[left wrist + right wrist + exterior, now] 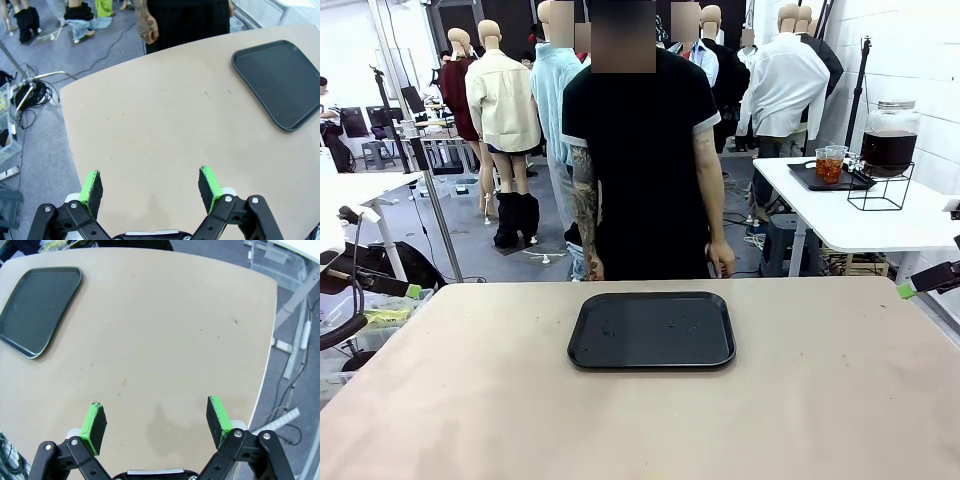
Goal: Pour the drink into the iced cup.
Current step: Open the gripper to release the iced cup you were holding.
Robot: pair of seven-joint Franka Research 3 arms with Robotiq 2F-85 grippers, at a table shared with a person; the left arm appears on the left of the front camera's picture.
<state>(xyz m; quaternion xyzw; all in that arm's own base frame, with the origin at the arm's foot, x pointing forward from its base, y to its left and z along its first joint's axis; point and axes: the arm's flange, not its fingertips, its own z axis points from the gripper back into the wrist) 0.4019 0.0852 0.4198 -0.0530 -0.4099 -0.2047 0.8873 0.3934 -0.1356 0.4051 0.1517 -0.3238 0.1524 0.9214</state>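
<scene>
Matte black rounded tray [651,331], smooth beige table [640,420], perhaps specks

No readable text, labels, brand marks, numbers or signs appear anywhere. The black tray [651,331] is plain and unprinted, the beige counter [640,420] carries no markings, and nothing in the background is clear enough to read.
</scene>
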